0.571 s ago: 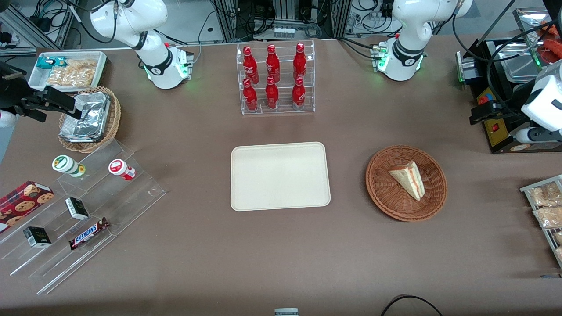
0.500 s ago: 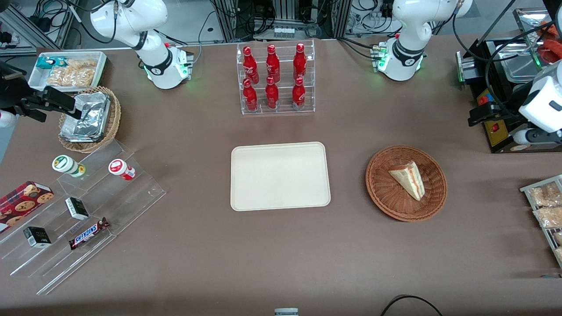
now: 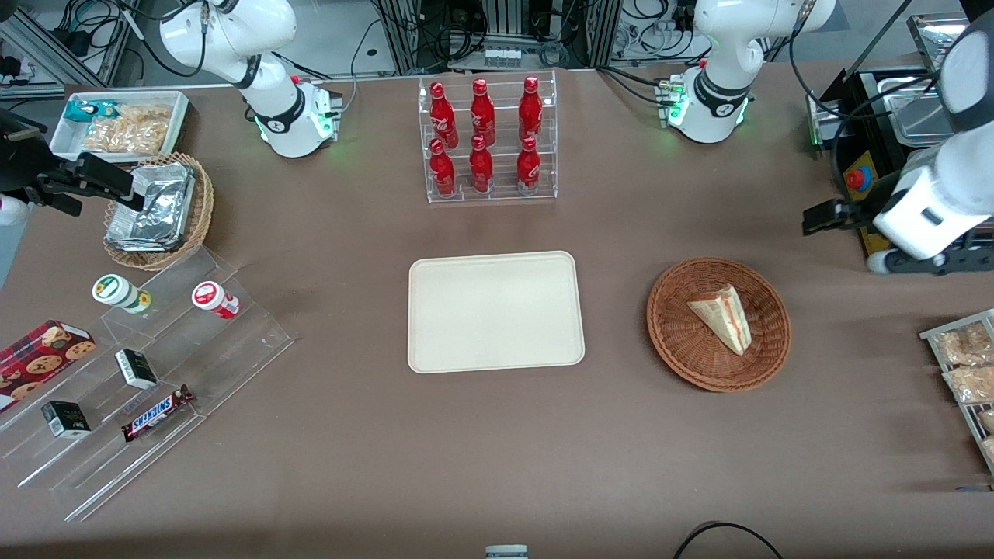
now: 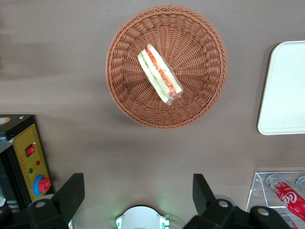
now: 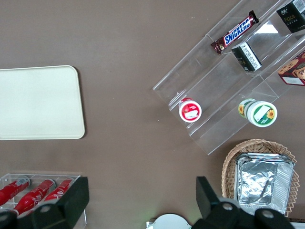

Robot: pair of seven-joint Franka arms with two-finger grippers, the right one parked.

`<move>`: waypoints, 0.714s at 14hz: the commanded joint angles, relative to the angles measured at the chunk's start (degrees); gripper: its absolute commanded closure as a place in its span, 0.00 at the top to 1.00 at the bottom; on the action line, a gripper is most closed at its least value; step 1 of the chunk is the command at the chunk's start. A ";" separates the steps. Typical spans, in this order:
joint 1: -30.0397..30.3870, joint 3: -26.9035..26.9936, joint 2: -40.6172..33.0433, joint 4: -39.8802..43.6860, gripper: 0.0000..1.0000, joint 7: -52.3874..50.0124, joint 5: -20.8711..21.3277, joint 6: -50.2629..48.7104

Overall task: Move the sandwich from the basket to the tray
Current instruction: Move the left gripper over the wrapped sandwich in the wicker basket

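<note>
Hovering high, gripper [image 4: 138, 200] showed jaws spread wide, nothing between them. Sandwich [image 4: 159, 74] lay in basket [image 4: 195, 102], below and ahead of jaws; tray [image 4: 286, 90] off sideways, bare. Best: center over wedge, turn jaws across bread faces, descend straight, pinch gently.

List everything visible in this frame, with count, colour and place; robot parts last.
sandwich: one, tan bread with red and green filling, in the basket.
basket: one, reddish-brown wicker, toward the working arm's end.
tray: one, cream, mid-table, nothing on it.
cola bottles: six, red, in a clear rack farther from the front camera than the tray.
foil packets: silver, in a tan wicker basket toward the parked arm's end.
white bin: one, holding snacks, near the foil packets.
Snickers bar: one, brown, on clear acrylic steps.
gripper: left arm's, fingers open, above the table, well clear of the basket.
</note>
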 commanded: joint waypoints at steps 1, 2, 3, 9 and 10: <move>-1.64 -0.15 -0.13 -7.96 1.00 -1.04 0.80 8.69; -1.64 -0.24 -0.31 -10.60 1.00 -2.61 0.80 12.82; -1.73 -0.24 -0.22 -13.06 1.00 -5.23 0.80 16.86; -1.82 -0.24 0.22 -26.43 1.00 -11.21 0.80 36.91; -1.82 -0.24 -0.39 -29.15 1.00 -16.11 0.80 39.12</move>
